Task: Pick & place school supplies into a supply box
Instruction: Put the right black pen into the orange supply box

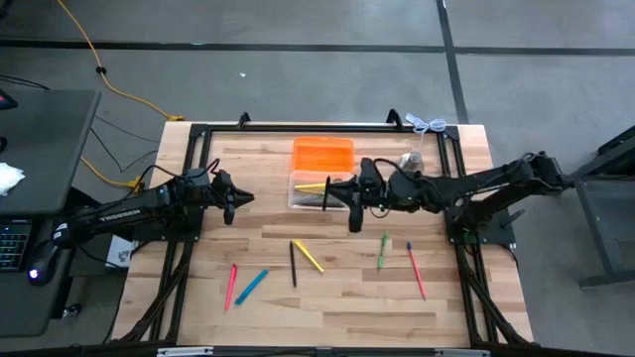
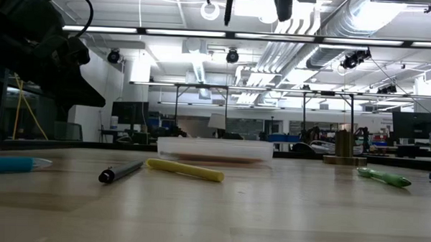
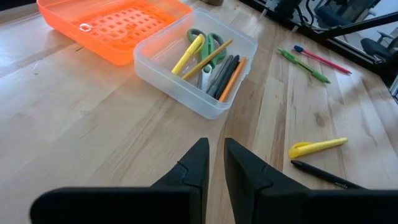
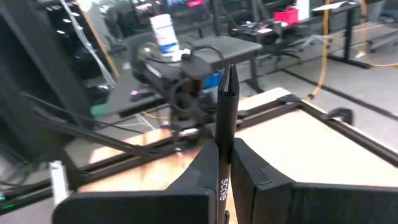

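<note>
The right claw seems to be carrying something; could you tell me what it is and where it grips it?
The right claw is shut on a black pen, pinched partway along its barrel; the left claw holds nothing.

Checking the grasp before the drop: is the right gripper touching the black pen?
Touching. In the right wrist view the right gripper has both fingers closed against the black pen, which stands up between them with no visible gap.

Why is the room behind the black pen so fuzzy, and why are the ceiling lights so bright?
Right wrist view: the black pen in the right end effector is sharp, the room behind blurred. Low view: ceiling lights glare white, and the left arm is a dark silhouette.
</note>
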